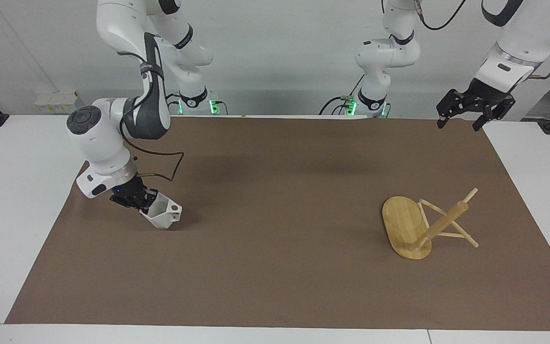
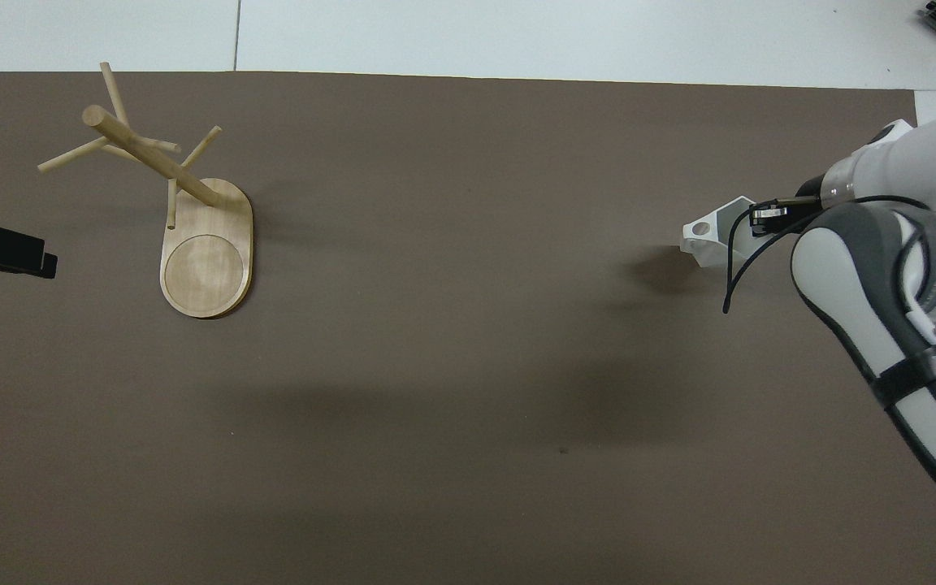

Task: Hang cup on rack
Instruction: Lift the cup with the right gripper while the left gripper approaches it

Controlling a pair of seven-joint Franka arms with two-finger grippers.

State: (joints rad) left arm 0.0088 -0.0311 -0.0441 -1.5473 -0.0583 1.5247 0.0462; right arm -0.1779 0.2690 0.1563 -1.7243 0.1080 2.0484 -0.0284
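High facing view across from the robots, steep overhead view from their end, both over the brown mat (image 1: 275, 267).

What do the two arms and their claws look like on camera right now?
Both arms are glossy white with rounded joints. The right arm has a dark grey forearm panel, a black strap and a loose black cable. The right claw and left claw are black; green lights glow at both bases.
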